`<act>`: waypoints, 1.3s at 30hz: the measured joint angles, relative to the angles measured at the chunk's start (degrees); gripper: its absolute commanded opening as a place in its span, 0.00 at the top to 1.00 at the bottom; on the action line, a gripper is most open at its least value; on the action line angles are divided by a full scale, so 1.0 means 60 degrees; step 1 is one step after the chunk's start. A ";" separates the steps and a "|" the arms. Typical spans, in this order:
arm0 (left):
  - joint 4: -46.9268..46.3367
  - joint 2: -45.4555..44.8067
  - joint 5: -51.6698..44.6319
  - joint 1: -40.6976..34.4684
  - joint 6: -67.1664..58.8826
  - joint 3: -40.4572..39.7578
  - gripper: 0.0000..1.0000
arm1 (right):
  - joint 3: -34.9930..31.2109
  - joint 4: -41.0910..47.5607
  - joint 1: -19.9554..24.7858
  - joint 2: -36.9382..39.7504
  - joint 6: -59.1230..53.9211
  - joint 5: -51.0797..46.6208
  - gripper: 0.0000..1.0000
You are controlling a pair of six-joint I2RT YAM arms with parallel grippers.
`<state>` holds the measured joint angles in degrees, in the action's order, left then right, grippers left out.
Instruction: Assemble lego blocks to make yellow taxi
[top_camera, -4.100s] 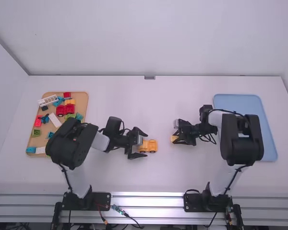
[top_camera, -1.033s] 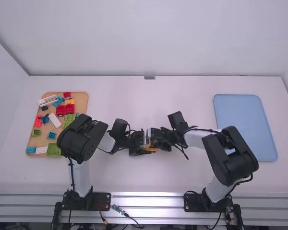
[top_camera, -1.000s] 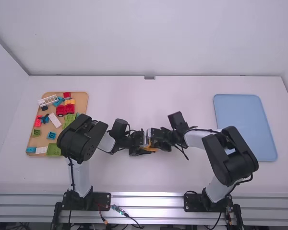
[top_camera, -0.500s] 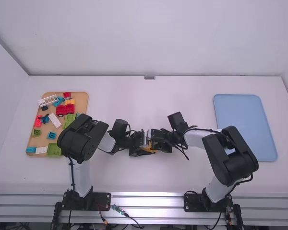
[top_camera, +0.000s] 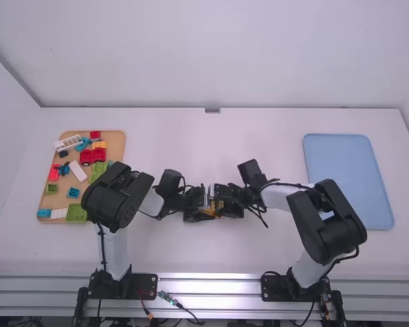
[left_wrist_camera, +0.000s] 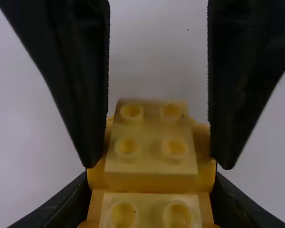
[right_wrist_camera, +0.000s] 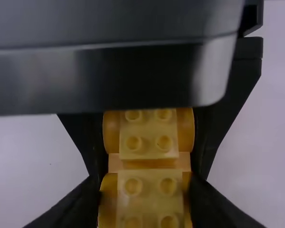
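By the left gripper (top_camera: 206, 211) and the right gripper (top_camera: 223, 204), set face to face, the yellow block vehicle (right_wrist_camera: 149, 163) was clasped over the white table (top_camera: 259, 136). Farther out, loose bricks (top_camera: 99, 156) were held by a tan tray (top_camera: 116, 139) at left; a blue tray (top_camera: 347, 177) was placed at right.

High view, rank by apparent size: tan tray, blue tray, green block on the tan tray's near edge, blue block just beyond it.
1. Blue tray and tan tray: too alike to rank, the tan one partly hidden
2. Green block
3. Blue block
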<state>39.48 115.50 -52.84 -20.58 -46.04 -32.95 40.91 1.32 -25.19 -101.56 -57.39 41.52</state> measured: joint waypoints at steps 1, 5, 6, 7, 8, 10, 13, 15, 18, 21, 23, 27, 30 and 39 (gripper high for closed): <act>0.0000 0.0000 0.0000 0.0000 0.0000 0.0000 0.77 | 0.0004 0.0011 0.0000 0.0000 0.0004 0.0011 0.43; 0.0015 0.0000 0.0007 0.0000 -0.0004 0.0000 0.77 | 0.0058 0.0073 0.0004 0.0000 0.0018 -0.0084 0.31; 0.0018 0.0000 0.0018 0.0000 0.0000 0.0000 0.77 | 0.0066 0.0095 0.0004 0.0000 0.0033 -0.0131 0.28; 0.0018 0.0000 0.0018 0.0000 -0.0004 0.0000 0.77 | 0.0076 0.0117 0.0004 0.0000 0.0055 -0.0153 0.26; 0.0018 0.0000 0.0022 0.0000 0.0000 0.0000 0.77 | 0.0098 0.0142 0.0004 0.0000 0.0055 -0.0178 0.23; 0.0018 0.0000 0.0022 0.0000 0.0000 0.0000 0.77 | 0.0226 0.0339 0.0007 0.0000 0.0055 -0.0193 0.20; 0.0022 0.0000 0.0018 0.0000 -0.0004 0.0000 0.77 | 0.0444 0.0641 0.0051 0.0000 0.0036 -0.0084 0.19; 0.0018 0.0000 0.0022 0.0000 -0.0004 0.0000 0.77 | 0.0608 0.0772 0.0146 0.0000 0.0033 0.0102 0.18; 0.0022 0.0000 0.0022 0.0000 0.0000 0.0000 0.77 | 0.0732 0.0856 0.0313 0.0000 -0.0033 0.0295 0.18; 0.0022 0.0000 0.0025 0.0000 -0.0004 0.0000 0.77 | 0.0747 0.0889 0.0495 0.0000 -0.0098 0.0499 0.19; 0.0022 0.0000 0.0025 0.0000 -0.0004 0.0004 0.77 | 0.0747 0.0882 0.0623 0.0000 -0.0164 0.0718 0.24; 0.0022 0.0000 0.0025 0.0000 0.0000 0.0000 0.77 | 0.0750 0.1060 0.0831 0.0000 -0.0321 0.1115 0.49; 0.0022 0.0000 0.0025 0.0000 0.0000 0.0000 0.77 | 0.0754 0.1603 0.0991 0.0000 -0.0776 0.1446 0.92; 0.0025 0.0000 0.0025 0.0004 -0.0004 0.0000 0.78 | 0.0739 0.1818 0.1453 0.0000 -0.1577 0.1953 1.00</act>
<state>39.64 115.50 -52.69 -20.56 -46.06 -32.95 45.34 12.23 -16.47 -101.56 -66.85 53.23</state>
